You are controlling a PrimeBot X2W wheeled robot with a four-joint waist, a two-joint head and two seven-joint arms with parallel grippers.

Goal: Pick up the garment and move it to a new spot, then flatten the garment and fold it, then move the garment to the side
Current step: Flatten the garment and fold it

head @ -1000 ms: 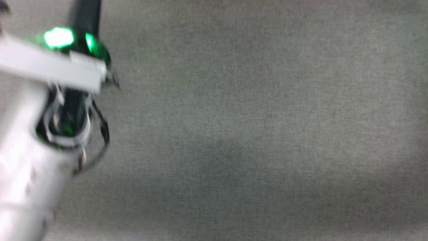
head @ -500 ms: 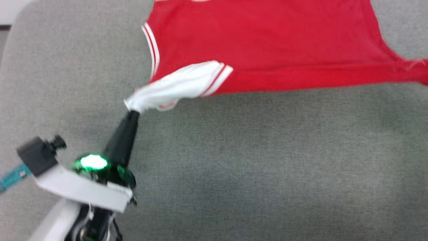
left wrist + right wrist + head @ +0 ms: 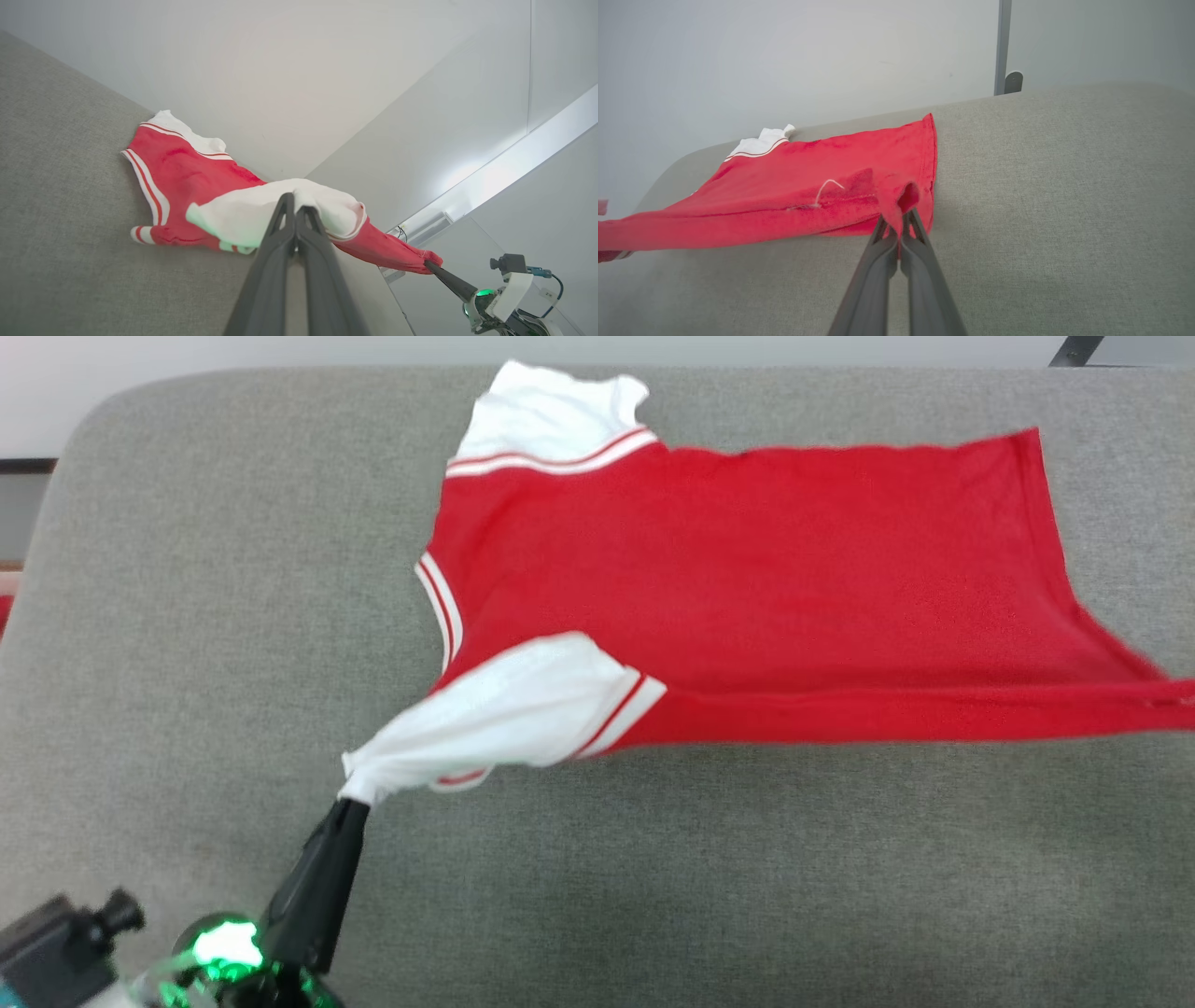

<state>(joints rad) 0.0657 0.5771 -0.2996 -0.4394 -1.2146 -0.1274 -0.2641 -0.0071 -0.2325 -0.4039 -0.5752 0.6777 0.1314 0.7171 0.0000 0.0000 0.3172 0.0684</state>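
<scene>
**Jersey** [image 3: 747, 588]: red, with short white sleeves and red-and-white striped trim. In the head view it is spread across the upper centre and right of the frame on the grey cushion [image 3: 747, 877]. Its far edge lies flat. Its near edge is raised and taut, a straight line running from centre left to the right border. One white sleeve lies flat at top centre. The other is bunched to a point at centre left.

**Left gripper** [image 3: 347, 810]: lower left of the head view, dark fingers pointing up and to the right, closed on the bunched white corner. In the left wrist view the two fingers meet at bottom centre with their tips under the white cloth. A green lamp [image 3: 219, 943] glows at its base.

**Right gripper** [image 3: 900, 223]: bottom centre of the right wrist view, fingers pressed together and pinching a red corner at the hem. A loose white thread [image 3: 826, 186] lies on the cloth to the left of the pinch. The gripper also shows at the lower right of the left wrist view, holding the red tip.

**Cushion**: grey woven fabric, rounded corner at the upper left of the head view.

**Wall** [image 3: 280, 70]: pale and plain, behind the cushion.

**Post** [image 3: 1003, 46]: grey and upright, upper right of centre in the right wrist view.
</scene>
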